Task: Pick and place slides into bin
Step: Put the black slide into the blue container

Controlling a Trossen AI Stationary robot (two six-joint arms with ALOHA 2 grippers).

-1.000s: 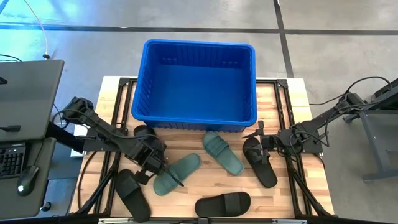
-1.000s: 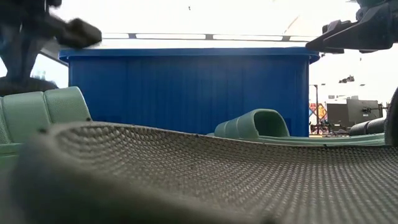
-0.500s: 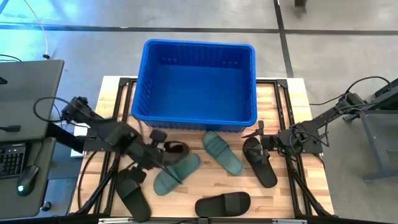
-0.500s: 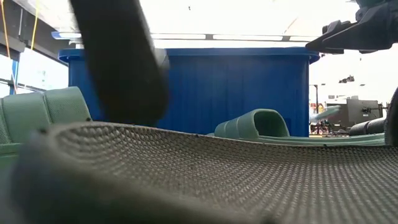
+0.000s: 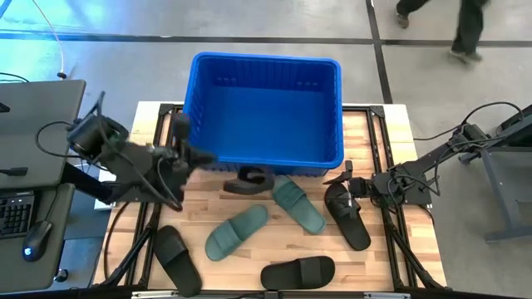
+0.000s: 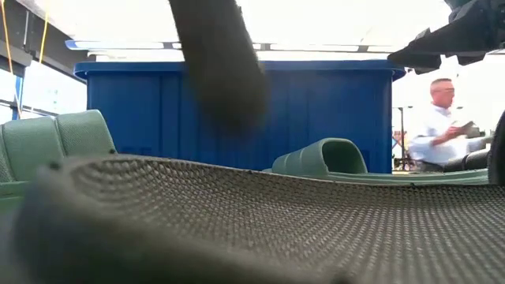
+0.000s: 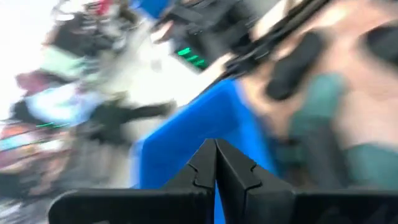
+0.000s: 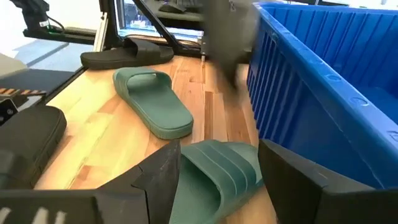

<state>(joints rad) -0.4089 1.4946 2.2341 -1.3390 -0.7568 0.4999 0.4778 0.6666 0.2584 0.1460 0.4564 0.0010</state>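
From the high view I see the bin (image 5: pixel 264 108) at the far middle of the worktop (image 5: pixel 378 137), with nothing visible inside it. My left claw (image 5: pixel 184 149) hangs over the bin's near left corner. One black slide (image 5: pixel 250 180) is tipped in mid-air just in front of the bin's near wall, apart from that claw. Two green slides sit mid-worktop, the left green slide (image 5: pixel 236 232) angled and the right green slide (image 5: pixel 298 203) just beside the tipped black one. Three more black slides lie flat: one at the near left (image 5: pixel 177 259), one at the near middle (image 5: pixel 298 272), one on the right (image 5: pixel 347 215). My right claw (image 5: pixel 347 180) waits over the far end of that right-hand slide. A person's legs (image 5: pixel 440 22) cross the floor beyond the worktop. In the low view a textured black sole (image 6: pixel 237 229) fills the foreground, a blurred dark shape hangs before the bin, and a person (image 6: pixel 434 126) stands in the room behind. The left wrist view is blurred, but its fingers (image 7: pixel 231 171) meet, clenched on nothing. In the right wrist view the claw (image 8: pixel 217 165) is spread apart above a green slide, empty, beside the bin wall.
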